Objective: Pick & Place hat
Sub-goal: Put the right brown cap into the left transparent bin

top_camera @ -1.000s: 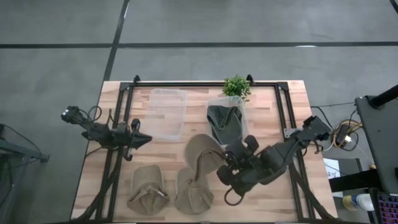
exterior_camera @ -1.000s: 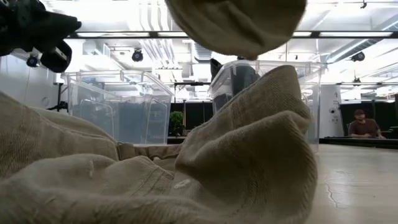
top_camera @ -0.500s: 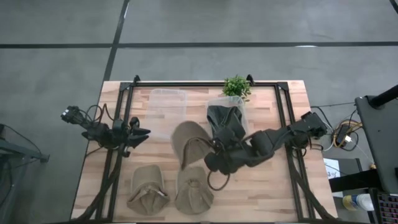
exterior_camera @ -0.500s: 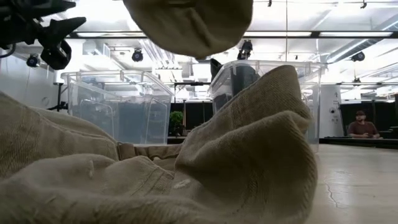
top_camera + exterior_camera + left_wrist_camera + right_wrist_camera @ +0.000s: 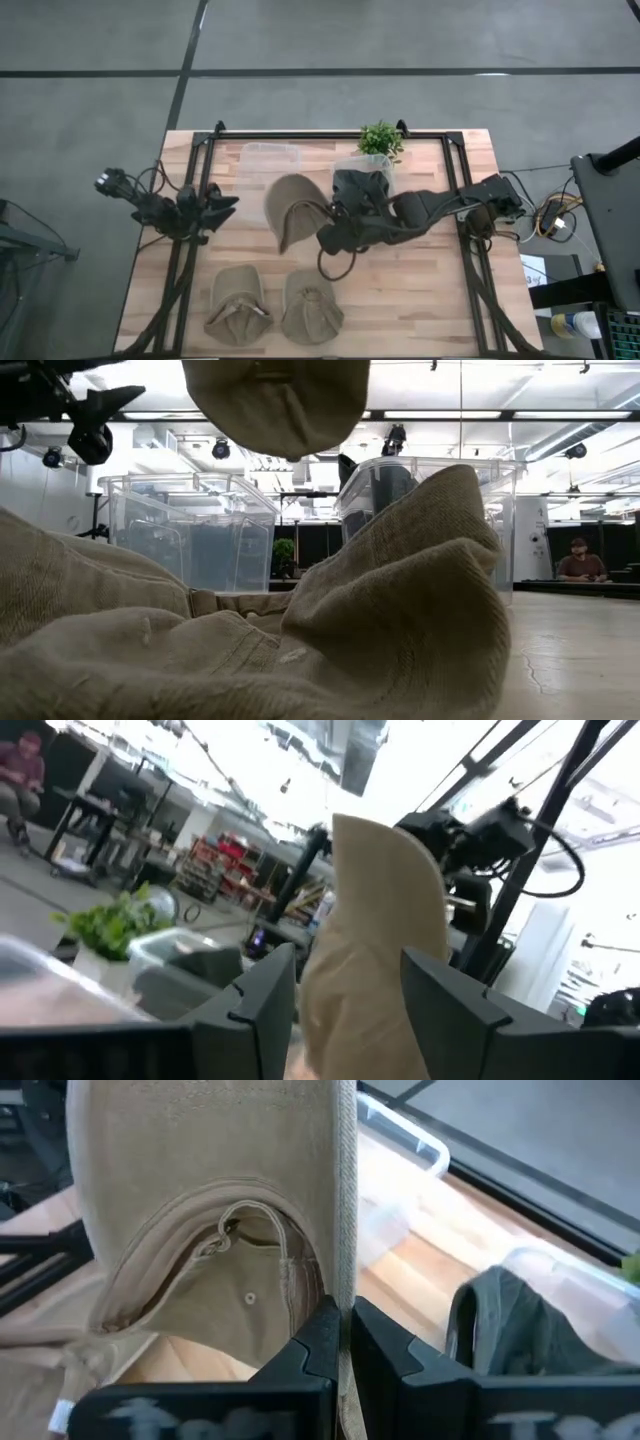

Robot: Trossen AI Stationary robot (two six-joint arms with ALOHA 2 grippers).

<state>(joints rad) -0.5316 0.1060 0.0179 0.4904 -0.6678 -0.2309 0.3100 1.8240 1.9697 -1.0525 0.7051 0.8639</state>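
A tan hat [image 5: 292,213] hangs in the air at mid-table, just near of the empty clear bin [image 5: 268,160], with my right gripper [image 5: 325,236] shut on it. In the low view this hat [image 5: 275,400] shows at the top. My left gripper [image 5: 228,205] stands open at the table's left, pointing at the hat [image 5: 385,910] from a short way off and touching nothing. Two more tan hats [image 5: 237,300] [image 5: 312,306] lie flat near the front edge. A dark green hat [image 5: 360,190] sits in the right clear bin [image 5: 352,163]. My right gripper pinches the hat's stitched edge [image 5: 346,1285] between its two shut fingers [image 5: 318,1342], which come slanting down from the table's right. The hat is lifted clear of the table and stands on edge, its hollow inside [image 5: 235,1285] turned toward the wrist camera.
A small green plant [image 5: 380,138] stands at the far edge behind the right bin. Black frame rails [image 5: 190,240] run along both sides of the table. The two lying hats fill the low view's foreground [image 5: 300,630]. A person [image 5: 582,560] sits far off in the room.
My right gripper has carried the tan hat toward the table's left and far edges, up to the empty bin's near side, with the hat staying clear of the table. My left gripper has opened and shifted slightly toward the far edge.
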